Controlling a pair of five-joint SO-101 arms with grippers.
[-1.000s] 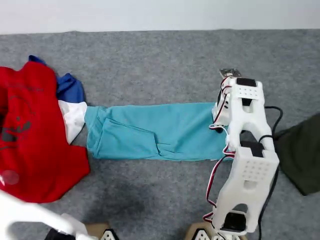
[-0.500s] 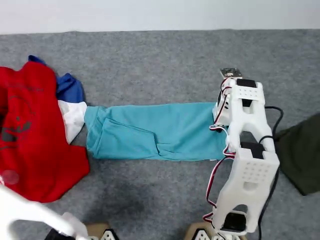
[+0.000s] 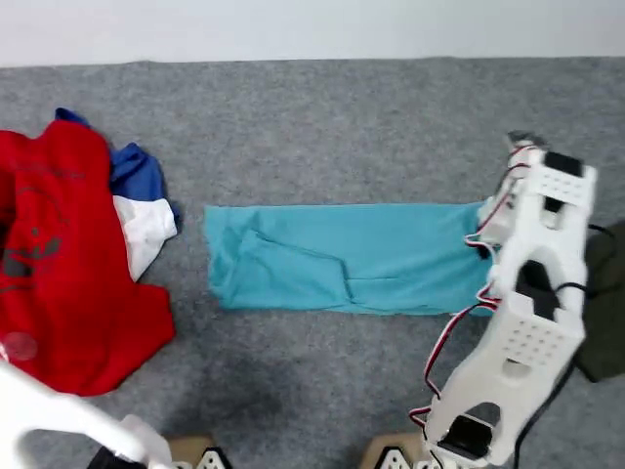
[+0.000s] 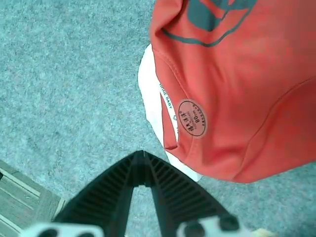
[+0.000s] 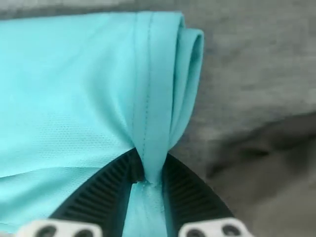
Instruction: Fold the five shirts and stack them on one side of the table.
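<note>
Rightward we dragged the teal shirt [image 3: 342, 259] along the table [image 3: 342, 127], right end effector [image 5: 145, 180] clamped on its folded hem; left end effector [image 4: 143, 168] closed, empty, above red shirt [image 4: 237, 74]. Thin pinch might slip, undoing folds.

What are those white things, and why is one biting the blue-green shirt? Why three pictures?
The big white thing is a robot arm. There are two of them, with pinchers called grippers. One picture looks down over the table, and the other two come from cameras on the arms' wrists. The right gripper pinches the edge of the teal shirt, which is spread on the grey table. The left gripper is shut on nothing, near the red shirt. A dark shirt lies beside the right arm.
</note>
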